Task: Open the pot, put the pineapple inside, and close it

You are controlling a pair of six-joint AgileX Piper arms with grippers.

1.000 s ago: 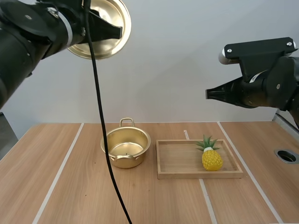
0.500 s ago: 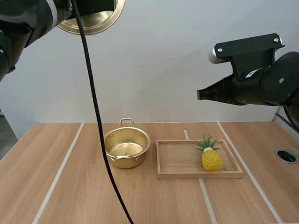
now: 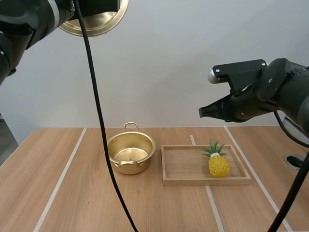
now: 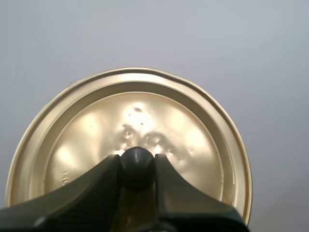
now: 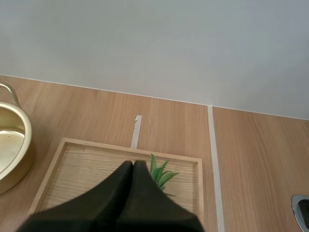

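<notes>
The pineapple (image 3: 218,163) lay at the right end of the wooden tray (image 3: 186,180); the open pot (image 3: 128,167) stood just left of the tray. High up, left of the tray, our left gripper (image 4: 137,166) pinched the lid (image 4: 96,130). Our right gripper (image 3: 202,112) hovered above the tray, fingers together, empty.

right hand (image 3: 201,112) lowered toward pineapple (image 3: 218,163); lid (image 3: 99,24) lifted higher

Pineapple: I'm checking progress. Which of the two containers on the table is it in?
The wooden tray: the pineapple sits near its right end. The gold pot to its left stands open with nothing inside.
</notes>
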